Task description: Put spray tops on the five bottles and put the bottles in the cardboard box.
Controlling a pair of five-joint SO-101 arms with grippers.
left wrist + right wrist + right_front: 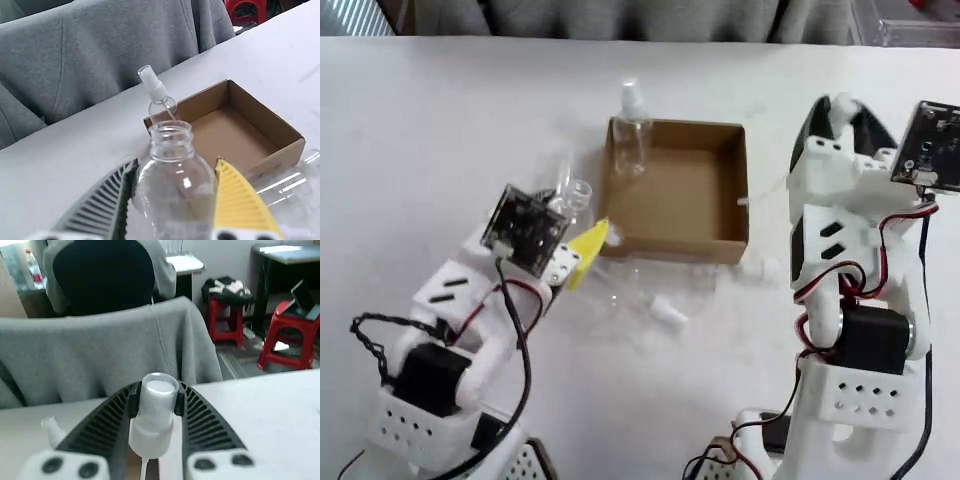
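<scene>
My left gripper point(172, 172) is shut on a clear bottle point(171, 185) with an open neck, held upright between its grey and yellow fingers. In the high view this bottle point(572, 196) stands just left of the cardboard box point(675, 246). A second bottle point(632, 130) with a spray top stands upright in the box's back left corner, and the left wrist view shows it point(161, 102) beyond the held bottle. My right gripper point(155, 390) is raised at the right and shut on a white spray top point(152, 412), its tube pointing down.
A loose white spray top point(670, 312) lies on the table in front of the box, among clear bottles point(620, 290) lying on their sides. Another small white piece point(755, 268) lies by the box's front right corner. Grey fabric hangs behind the table's far edge.
</scene>
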